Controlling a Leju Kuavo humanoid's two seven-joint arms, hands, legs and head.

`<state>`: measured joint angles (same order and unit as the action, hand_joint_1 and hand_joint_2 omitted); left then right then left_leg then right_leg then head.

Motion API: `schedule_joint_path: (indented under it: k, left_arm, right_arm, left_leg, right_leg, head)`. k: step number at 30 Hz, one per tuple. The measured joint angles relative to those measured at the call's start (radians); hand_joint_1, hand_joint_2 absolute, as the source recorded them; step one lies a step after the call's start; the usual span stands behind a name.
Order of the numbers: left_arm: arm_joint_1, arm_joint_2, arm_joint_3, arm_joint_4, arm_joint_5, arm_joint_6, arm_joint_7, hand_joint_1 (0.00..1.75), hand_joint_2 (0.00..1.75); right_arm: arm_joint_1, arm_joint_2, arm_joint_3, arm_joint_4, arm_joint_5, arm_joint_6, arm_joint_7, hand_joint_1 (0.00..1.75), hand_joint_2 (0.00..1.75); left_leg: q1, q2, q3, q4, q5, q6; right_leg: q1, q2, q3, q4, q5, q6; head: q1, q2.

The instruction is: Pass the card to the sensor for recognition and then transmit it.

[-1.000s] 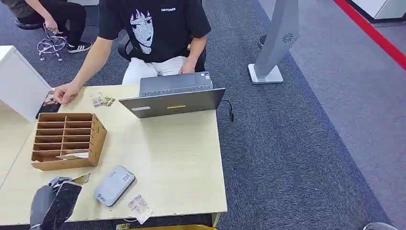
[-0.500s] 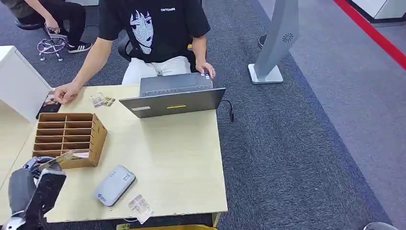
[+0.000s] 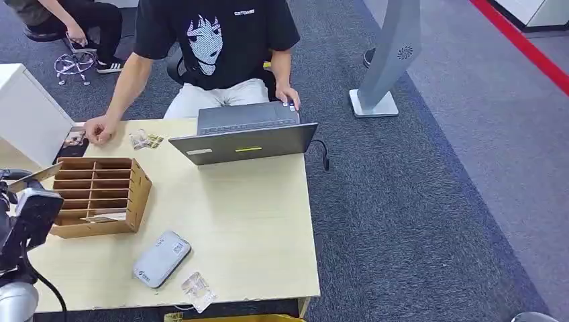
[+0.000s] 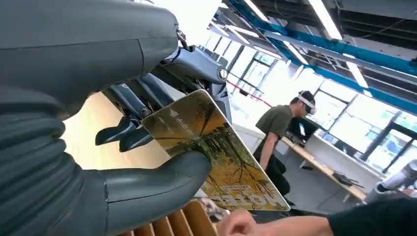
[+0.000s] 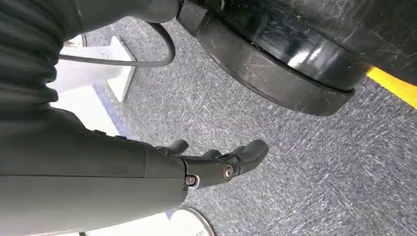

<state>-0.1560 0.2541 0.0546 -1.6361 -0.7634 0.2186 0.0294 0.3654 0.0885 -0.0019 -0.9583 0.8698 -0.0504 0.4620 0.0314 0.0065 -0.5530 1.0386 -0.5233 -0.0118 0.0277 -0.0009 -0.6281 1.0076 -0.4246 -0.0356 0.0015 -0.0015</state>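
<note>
My left hand (image 3: 28,213) is raised at the table's left edge, beside the wooden rack (image 3: 100,194). It pinches a card (image 3: 31,176) that shows edge-on above it. In the left wrist view the card (image 4: 216,157) carries a yellow-green tree picture, clamped between the thumb (image 4: 157,181) and the dark fingers (image 4: 125,133). The grey flat sensor (image 3: 161,259) lies near the table's front edge, well to the right of the hand. My right hand (image 5: 216,164) hangs over grey carpet with its fingers apart and nothing in it.
A person sits behind the table at an open laptop (image 3: 245,137), one hand (image 3: 100,129) resting on the far left corner. Loose cards lie near that hand (image 3: 144,140) and at the front edge (image 3: 196,290). A white box (image 3: 27,114) stands at the left.
My left hand has risen with the card from beside the sensor and swung left and back, level with the wooden rack. The person's other hand has come onto the laptop.
</note>
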Motion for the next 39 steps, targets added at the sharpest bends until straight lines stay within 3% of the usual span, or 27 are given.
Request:
schedule_joint_path:
  k: [8, 17, 25, 36, 37, 38, 39]
  left_arm:
    - [-0.095, 0.026, 0.0, 0.108, -0.045, -0.006, 0.032, 1.75, 1.75]
    - [-0.135, 0.027, 0.0, 0.177, -0.062, 0.002, 0.034, 1.75, 1.75]
    - [-0.185, 0.026, 0.0, 0.235, -0.072, 0.012, 0.046, 1.75, 1.75]
    - [-0.184, 0.024, 0.002, 0.246, -0.055, 0.024, 0.03, 1.75, 1.75]
    - [-0.184, 0.02, 0.006, 0.246, -0.042, 0.03, 0.023, 1.47, 1.75]
    - [-0.183, 0.017, 0.01, 0.246, -0.034, 0.033, 0.019, 0.0, 1.75]
    - [-0.182, 0.013, 0.013, 0.246, -0.029, 0.034, 0.018, 0.0, 1.75]
  right_arm:
    - [-0.018, 0.021, -0.037, 0.033, 0.031, -0.003, -0.028, 0.0, 1.75]
    - [-0.057, 0.04, -0.085, 0.128, 0.036, -0.016, -0.065, 0.0, 1.75]
    - [-0.094, 0.06, -0.134, 0.2, 0.05, -0.031, -0.103, 0.0, 1.75]
    - [-0.114, 0.075, -0.168, 0.239, 0.074, -0.041, -0.13, 0.0, 1.75]
    - [-0.116, 0.077, -0.173, 0.244, 0.08, -0.042, -0.132, 0.0, 1.75]
    - [-0.118, 0.079, -0.175, 0.248, 0.083, -0.042, -0.133, 0.0, 1.75]
    - [-0.119, 0.08, -0.177, 0.251, 0.087, -0.042, -0.134, 0.0, 1.75]
  left_leg:
    - [0.0, 0.0, 0.0, 0.0, 0.0, 0.0]
    - [0.002, 0.0, 0.0, 0.0, 0.0, 0.0]
    - [0.012, 0.01, 0.001, 0.001, -0.003, -0.005]
    - [0.027, 0.022, 0.003, 0.002, -0.009, -0.015]
    - [0.028, 0.022, 0.003, 0.002, -0.01, -0.016]
    - [0.029, 0.023, 0.003, 0.002, -0.01, -0.016]
    - [0.03, 0.023, 0.003, 0.002, -0.01, -0.017]
  right_leg:
    - [0.0, 0.001, 0.0, 0.0, 0.0, 0.0]
    - [0.002, 0.003, 0.001, 0.0, 0.0, 0.0]
    - [0.013, 0.012, 0.0, -0.001, 0.003, -0.005]
    - [0.028, 0.023, 0.0, -0.004, 0.001, -0.013]
    - [0.029, 0.023, 0.0, -0.004, 0.001, -0.015]
    - [0.03, 0.024, 0.0, -0.004, 0.001, -0.015]
    - [0.031, 0.024, 0.0, -0.004, 0.001, -0.015]
  head:
    - [-0.001, 0.0]
    - [0.0, 0.0]
    - [0.002, 0.0]
    - [0.002, 0.0]
    - [0.002, 0.0]
    - [0.002, 0.0]
    - [0.002, 0.0]
